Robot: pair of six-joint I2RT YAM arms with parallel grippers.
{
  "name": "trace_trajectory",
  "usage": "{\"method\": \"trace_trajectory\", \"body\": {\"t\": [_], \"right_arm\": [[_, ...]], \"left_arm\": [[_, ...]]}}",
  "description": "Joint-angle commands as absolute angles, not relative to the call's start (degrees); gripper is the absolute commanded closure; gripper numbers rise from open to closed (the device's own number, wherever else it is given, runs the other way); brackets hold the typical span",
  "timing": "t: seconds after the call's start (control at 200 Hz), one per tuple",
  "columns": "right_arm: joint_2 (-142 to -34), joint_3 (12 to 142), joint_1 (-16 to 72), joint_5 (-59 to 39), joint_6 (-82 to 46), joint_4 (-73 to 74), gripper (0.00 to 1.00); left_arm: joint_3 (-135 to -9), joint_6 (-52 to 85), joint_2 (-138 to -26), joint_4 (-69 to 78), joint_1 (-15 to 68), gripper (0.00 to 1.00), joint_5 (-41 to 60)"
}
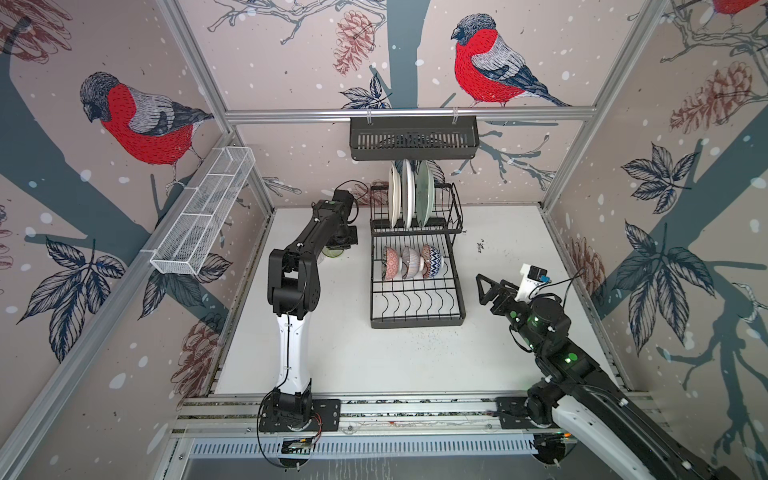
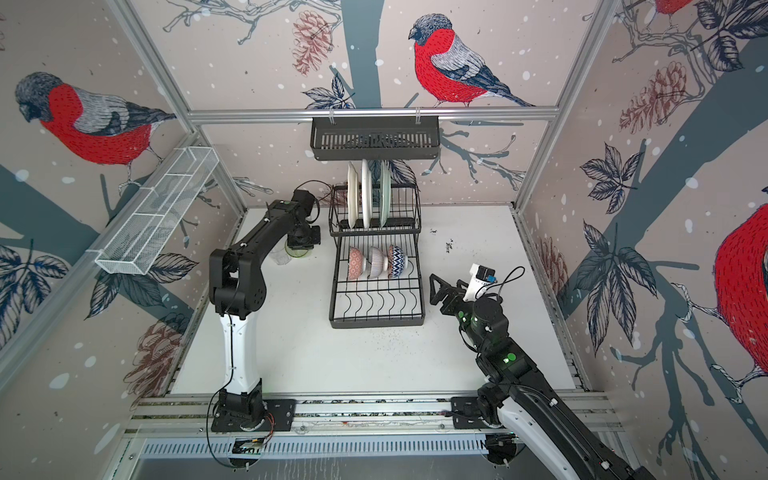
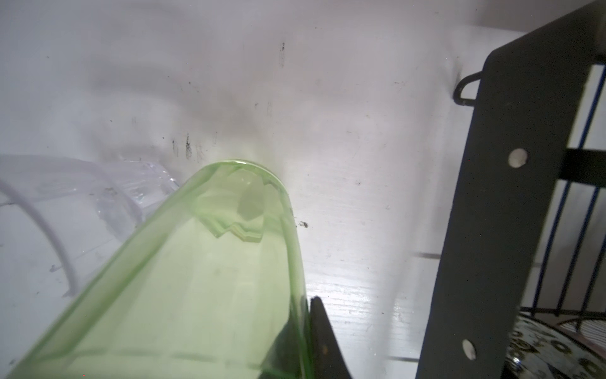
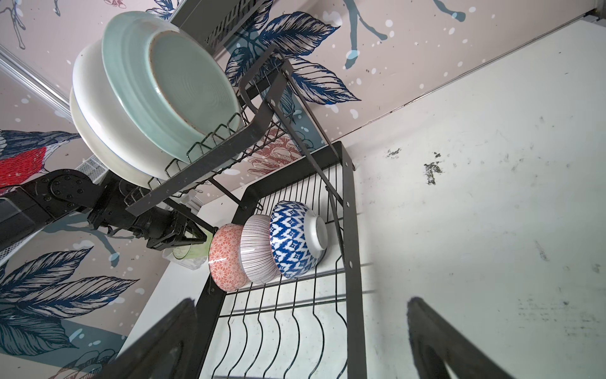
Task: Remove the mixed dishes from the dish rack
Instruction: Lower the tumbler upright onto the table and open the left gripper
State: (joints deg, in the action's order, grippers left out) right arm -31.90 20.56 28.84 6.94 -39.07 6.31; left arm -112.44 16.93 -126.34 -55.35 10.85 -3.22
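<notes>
While rack [image 1: 417, 321] holds plates [image 1: 405, 195] above, bowls [image 1: 409, 259] below, left tool [image 1: 341, 244] seemingly clamps green glass [image 3: 213, 279] (right tool [image 4: 298, 315] apart).

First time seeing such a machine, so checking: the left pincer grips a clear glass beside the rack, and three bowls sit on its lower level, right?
Not quite: the left wrist view shows the left pincer gripping the green glass; the clear glass is next to it. The rest holds.
</notes>
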Motion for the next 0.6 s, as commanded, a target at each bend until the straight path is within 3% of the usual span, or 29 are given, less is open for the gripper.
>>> {"method": "trace_trajectory", "body": {"t": [0.0, 0.315, 0.485, 0.595], "right_arm": [[-32.0, 20.5, 28.7, 7.7, -39.8, 7.1, 0.01], [-32.4, 20.3, 28.3, 8.1, -40.6, 6.8, 0.00], [-32.4, 20.2, 27.9, 8.0, -41.0, 6.5, 0.00], [-32.5, 20.1, 27.8, 7.0, -40.7, 7.2, 0.01]], "left_arm": [[-112.9, 16.1, -126.6, -56.7, 10.7, 1.00, -3.7], [-113.3, 15.7, -126.9, -56.7, 10.7, 0.99, -4.7], [-114.1, 15.1, -127.2, -57.3, 10.7, 0.87, -4.9], [-114.9, 14.9, -127.1, -57.4, 10.7, 0.73, -5.8]]}}
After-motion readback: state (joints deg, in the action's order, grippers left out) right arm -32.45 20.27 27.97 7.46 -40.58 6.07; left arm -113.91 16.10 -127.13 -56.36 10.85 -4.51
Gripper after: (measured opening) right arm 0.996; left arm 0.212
